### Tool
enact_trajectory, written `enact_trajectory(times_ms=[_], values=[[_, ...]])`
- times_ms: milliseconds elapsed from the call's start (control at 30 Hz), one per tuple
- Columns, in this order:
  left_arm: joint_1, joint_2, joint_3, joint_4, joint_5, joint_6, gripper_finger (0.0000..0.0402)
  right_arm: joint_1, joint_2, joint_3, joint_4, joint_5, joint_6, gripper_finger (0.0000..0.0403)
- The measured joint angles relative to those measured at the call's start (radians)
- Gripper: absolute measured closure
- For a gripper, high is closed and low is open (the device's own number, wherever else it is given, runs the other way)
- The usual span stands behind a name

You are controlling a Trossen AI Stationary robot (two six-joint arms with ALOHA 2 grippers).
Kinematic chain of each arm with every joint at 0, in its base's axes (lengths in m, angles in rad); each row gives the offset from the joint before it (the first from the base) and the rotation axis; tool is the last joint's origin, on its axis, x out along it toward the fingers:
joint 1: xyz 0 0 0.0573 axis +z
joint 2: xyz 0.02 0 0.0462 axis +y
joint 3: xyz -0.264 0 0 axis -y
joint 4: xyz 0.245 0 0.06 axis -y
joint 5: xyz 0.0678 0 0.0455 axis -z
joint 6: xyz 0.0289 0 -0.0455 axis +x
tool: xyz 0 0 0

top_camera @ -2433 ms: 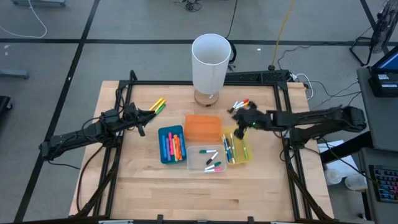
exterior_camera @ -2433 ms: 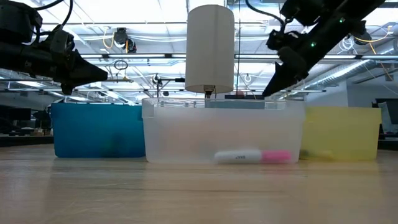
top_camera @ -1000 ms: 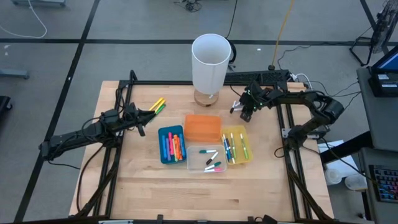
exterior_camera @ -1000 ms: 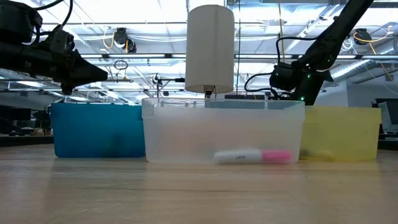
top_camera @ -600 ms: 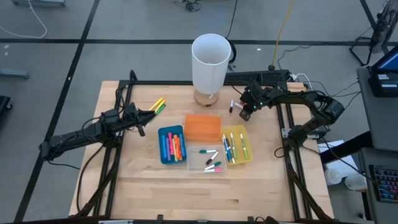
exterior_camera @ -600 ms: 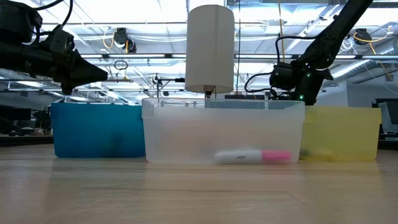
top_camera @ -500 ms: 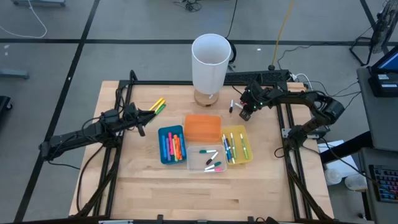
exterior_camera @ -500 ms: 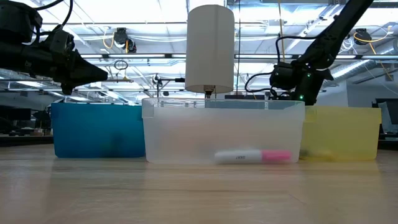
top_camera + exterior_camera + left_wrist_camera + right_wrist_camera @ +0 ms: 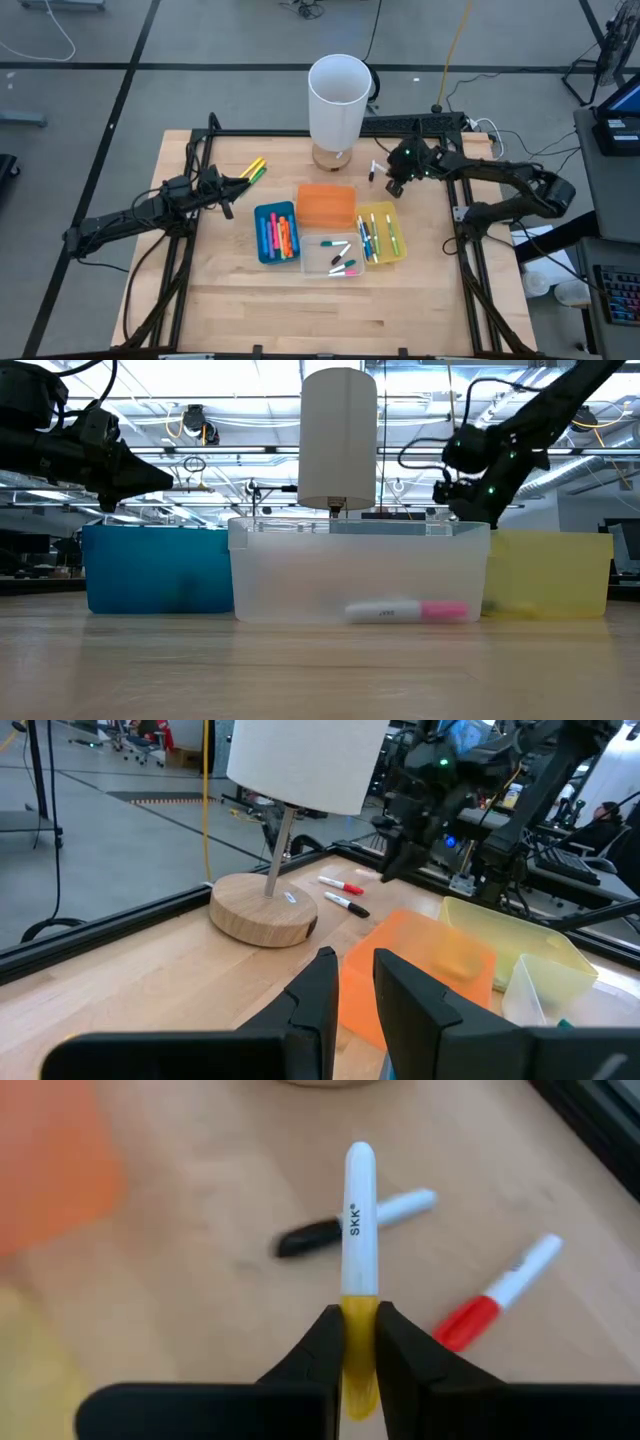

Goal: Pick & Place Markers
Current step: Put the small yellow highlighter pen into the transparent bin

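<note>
My right gripper (image 9: 393,184) hangs over the table's far right part, shut on a white marker with a yellow cap (image 9: 358,1220). Below it, a black-capped marker (image 9: 352,1223) and a red-capped marker (image 9: 495,1295) lie flat on the wood. Yellow and green markers (image 9: 252,169) lie by the far left, just ahead of my left gripper (image 9: 228,190). That gripper is level, with a narrow gap between its fingers (image 9: 352,982), and holds nothing. More markers lie in the blue bin (image 9: 276,233), the clear bin (image 9: 336,258) and the yellow bin (image 9: 383,233). My right gripper pinches the marker by its yellow cap end (image 9: 358,1312) between the two fingers. The marker lies along the fingers, and its white barrel (image 9: 358,1200) sticks out past the fingertips. It is lifted clear of the table, above the two loose markers.
A white lamp (image 9: 338,98) on a round wooden base (image 9: 262,910) stands at the far middle, left of my right gripper. An orange bin (image 9: 326,205) sits behind the clear one. The near half of the table (image 9: 300,310) is bare wood. A black frame edges the table.
My right gripper has come down to the loose markers at the far right, shut on the yellow-capped marker and lifted it. The marker is now clear of the table. The black-capped and red-capped markers stay on the wood.
</note>
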Motion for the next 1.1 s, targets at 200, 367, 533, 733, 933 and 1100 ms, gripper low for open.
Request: enact_trajectory(times_ms=[200,367,533,733,933,1100], values=[[0.000,0.000,0.000,0.000,0.000,0.000,0.0330,0.145,-0.113,-0.001,0.003,0.000,0.047,0.0379],[0.000,0.000,0.000,0.000,0.000,0.000,0.0330,0.329,-0.148,-0.001,0.047,0.001,0.124,0.0379],[0.000,0.000,0.000,0.000,0.000,0.000,0.0330,0.526,-0.108,0.082,0.017,0.002,0.155,0.0379],[0.000,0.000,0.000,0.000,0.000,0.000,0.0330,0.740,0.033,0.253,-0.015,0.034,0.191,0.0379],[0.000,0.000,0.000,0.000,0.000,0.000,0.0330,0.871,0.192,0.333,-0.017,0.029,0.196,0.0378],[0.000,0.000,0.000,0.000,0.000,0.000,0.0330,0.909,0.233,0.335,-0.003,0.029,0.197,0.0330]])
